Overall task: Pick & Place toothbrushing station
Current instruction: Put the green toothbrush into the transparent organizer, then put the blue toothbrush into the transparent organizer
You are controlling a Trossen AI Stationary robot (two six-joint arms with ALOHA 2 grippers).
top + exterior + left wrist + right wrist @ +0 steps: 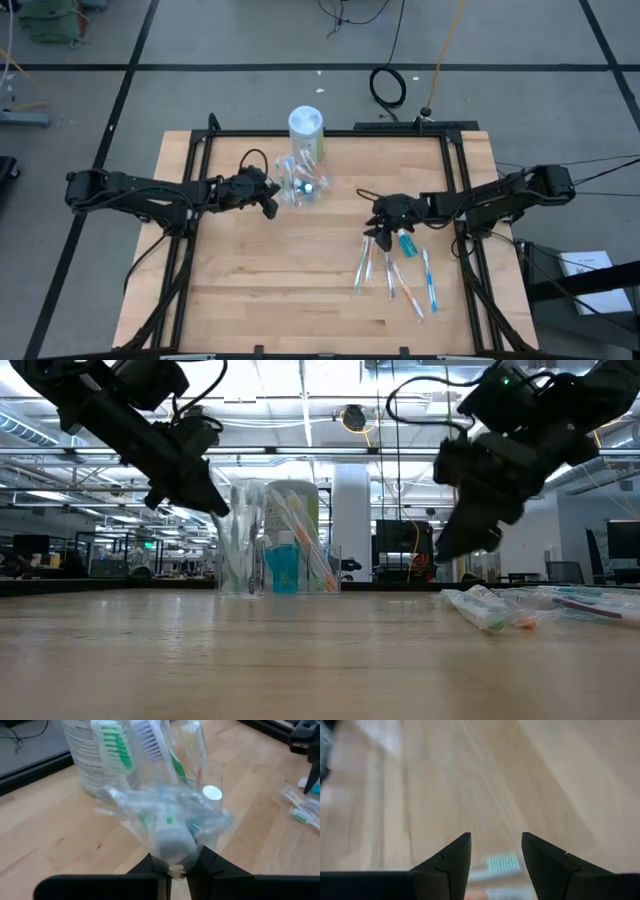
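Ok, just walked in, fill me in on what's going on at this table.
The left end effector is at the clear holder, which already has wrapped toothbrushes in it, with a wrapped item between its fingers. A white canister stands just behind the holder. The right end effector is open, hovering over the loose toothbrushes lying on the table.

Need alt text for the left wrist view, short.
The left claw pinches a clear wrapped packet right in front of the clear holder packed with toothbrushes; a white canister stands behind on the wooden table.
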